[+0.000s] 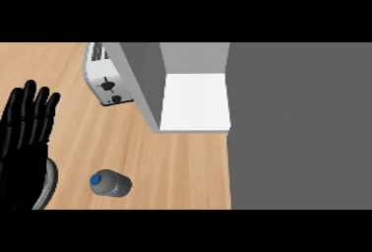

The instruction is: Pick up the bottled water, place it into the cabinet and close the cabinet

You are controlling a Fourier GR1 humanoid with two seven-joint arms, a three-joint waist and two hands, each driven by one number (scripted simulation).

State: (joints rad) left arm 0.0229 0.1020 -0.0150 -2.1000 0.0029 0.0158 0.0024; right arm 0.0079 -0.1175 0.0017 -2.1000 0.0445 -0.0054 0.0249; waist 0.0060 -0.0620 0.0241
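**A:** What is cut off or hard to read here?

**B:** The toaster (108, 81) runs out past the top of the view. It sits just beside the grey side wall of the cabinet (141, 74), and I cannot tell whether they touch. The cabinet is cut off at the top too. It is open, with a white shelf (196, 101) showing inside. To the right, a broad flat grey panel (298, 123) fills the view to the edge (door or outer face, nothing on it says which).

**A:** And the water bottle?

**B:** The water bottle (110, 183) is on the counter (174, 167), near the lower edge of the view. It is well apart from the cabinet and to the left of its opening. It is seen almost end-on with its blue cap (97, 180) toward the view, so most of its body is hidden. I cannot tell whether it stands straight or leans.

**A:** The robot hand?

**B:** The left robot hand (22, 147) shows at the left edge, which cuts part of it off. Its fingers are straight and close together, pointing up the view. It is released, holding nothing and touching nothing. It is apart from the bottle, which is to its lower right. The curved grey rim of a round object shows beside the palm, between it and the bottle.
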